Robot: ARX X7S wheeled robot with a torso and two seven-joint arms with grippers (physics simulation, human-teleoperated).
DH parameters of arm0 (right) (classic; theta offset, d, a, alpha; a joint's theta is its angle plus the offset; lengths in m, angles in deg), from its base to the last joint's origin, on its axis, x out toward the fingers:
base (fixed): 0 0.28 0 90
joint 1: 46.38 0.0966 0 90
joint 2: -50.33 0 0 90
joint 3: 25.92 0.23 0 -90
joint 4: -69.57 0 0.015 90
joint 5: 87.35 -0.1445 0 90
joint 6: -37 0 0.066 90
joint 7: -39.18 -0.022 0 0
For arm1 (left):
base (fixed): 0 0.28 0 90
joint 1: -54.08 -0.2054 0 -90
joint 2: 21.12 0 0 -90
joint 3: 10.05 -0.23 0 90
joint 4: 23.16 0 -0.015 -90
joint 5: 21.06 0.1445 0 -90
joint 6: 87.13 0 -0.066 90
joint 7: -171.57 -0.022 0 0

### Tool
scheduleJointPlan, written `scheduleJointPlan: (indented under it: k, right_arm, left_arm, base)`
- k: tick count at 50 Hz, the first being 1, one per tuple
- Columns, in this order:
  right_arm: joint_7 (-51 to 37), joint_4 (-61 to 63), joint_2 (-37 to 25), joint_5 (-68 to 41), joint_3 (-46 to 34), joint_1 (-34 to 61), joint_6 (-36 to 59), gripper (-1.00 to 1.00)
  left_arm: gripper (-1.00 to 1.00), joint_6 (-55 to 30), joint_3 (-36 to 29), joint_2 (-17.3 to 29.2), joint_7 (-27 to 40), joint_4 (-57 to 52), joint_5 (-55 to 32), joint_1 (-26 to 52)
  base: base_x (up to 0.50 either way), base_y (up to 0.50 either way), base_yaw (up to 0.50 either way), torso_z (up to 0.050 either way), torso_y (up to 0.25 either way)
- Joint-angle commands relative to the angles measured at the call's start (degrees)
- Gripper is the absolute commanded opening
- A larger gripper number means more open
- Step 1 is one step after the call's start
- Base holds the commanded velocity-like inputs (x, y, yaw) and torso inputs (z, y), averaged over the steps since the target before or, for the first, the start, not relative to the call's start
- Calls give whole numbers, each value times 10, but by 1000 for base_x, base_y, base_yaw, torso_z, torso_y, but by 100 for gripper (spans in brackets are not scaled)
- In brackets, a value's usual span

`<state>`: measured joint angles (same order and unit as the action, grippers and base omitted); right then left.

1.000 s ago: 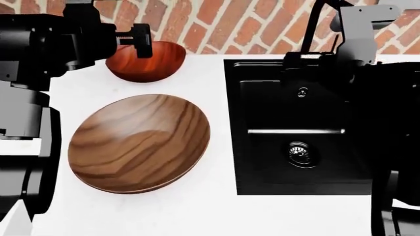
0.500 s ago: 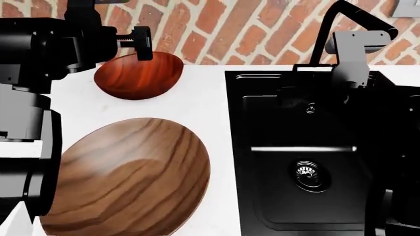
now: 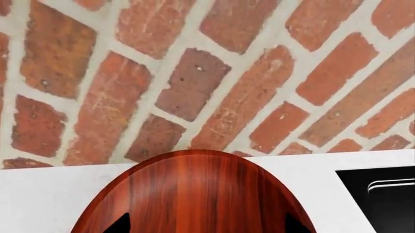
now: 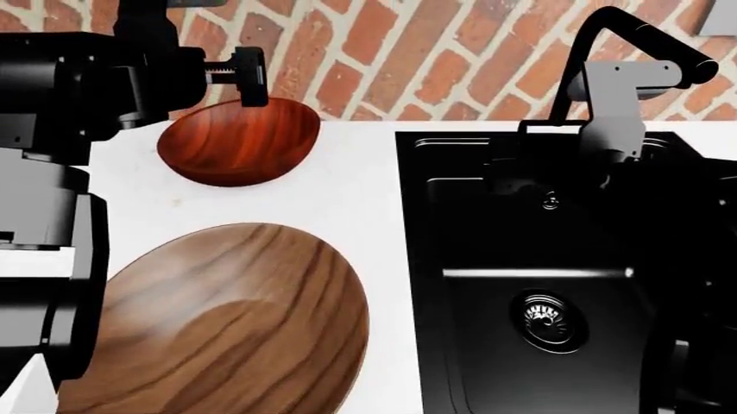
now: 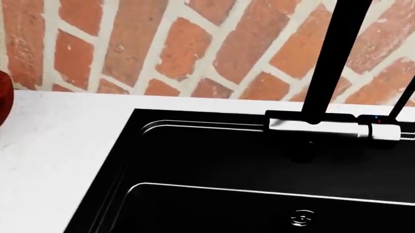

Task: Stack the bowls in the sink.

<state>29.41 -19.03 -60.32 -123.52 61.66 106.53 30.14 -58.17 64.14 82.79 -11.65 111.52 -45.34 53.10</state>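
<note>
The smaller glossy reddish bowl [image 4: 238, 142] sits on the white counter by the brick wall. My left gripper [image 4: 242, 76] hovers over its back rim. In the left wrist view that bowl [image 3: 194, 194] fills the space under the left gripper [image 3: 207, 225], whose two black fingertips stand wide apart, open and holding nothing. The larger light walnut bowl [image 4: 224, 323] lies nearer me. The black sink [image 4: 412, 259] is to the right, its drain [image 4: 550, 316] bare. My right arm [image 4: 610, 99] hangs over the sink's back; its fingers are lost against the black basin [image 5: 194, 145].
The tall black faucet [image 4: 627, 39] rises behind the sink, and its post [image 5: 331, 58] stands close in front of the right wrist camera. A brick wall [image 4: 392, 52] runs along the back of the white counter [image 4: 357, 181]. My left arm's bulk covers the counter's left side.
The head view has shifted, so both bowls and the sink sit lower and larger in it. The red bowl now lies right under the left gripper. The right arm's grey part shows lower.
</note>
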Motion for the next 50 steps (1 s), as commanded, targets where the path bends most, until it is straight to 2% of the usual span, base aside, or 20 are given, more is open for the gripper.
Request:
scheduleJointPlan:
  k: [1, 6, 12, 20, 27, 33, 41, 50]
  right_arm:
    - [-6, 9, -1, -9, 5, -3, 5, 100]
    - [-15, 28, 5, -23, 23, -6, 24, 100]
    - [-42, 64, 15, -64, 55, -7, 65, 100]
    - [-185, 71, -12, -253, 72, -12, 67, 100]
    - [-314, 80, -32, -418, 88, -23, 64, 100]
    - [-403, 88, -42, -535, 90, -34, 55, 100]
    - [-476, 101, -49, -634, 77, -49, 32, 100]
    - [-500, 111, -47, -676, 55, -58, 11, 100]
  left_arm:
    - [100, -2, 1, 1, 2, -6, -3, -4]
    - [100, -31, 12, 10, 14, -45, -15, -18]
    - [100, -133, 56, 38, 53, -167, -54, -56]
    - [100, -284, 151, 61, 122, -338, -113, -101]
    - [100, -288, 161, 138, 400, -361, -465, -122]
    - [100, -283, 162, 178, 571, -367, -675, -133]
    - [100, -251, 154, 224, 707, -394, -856, -161]
    - [100, -199, 128, 279, 789, -427, -994, -190]
  base:
    - [0, 0, 0, 0, 0]
    - [0, 0, 0, 0, 0]
    - [0, 0, 0, 0, 0]
    - [0, 0, 0, 0, 0]
    - [0, 0, 0, 0, 0]
    - [0, 0, 0, 0, 0]
    - [0, 0, 0, 0, 0]
    - [0, 0, 0, 0, 0]
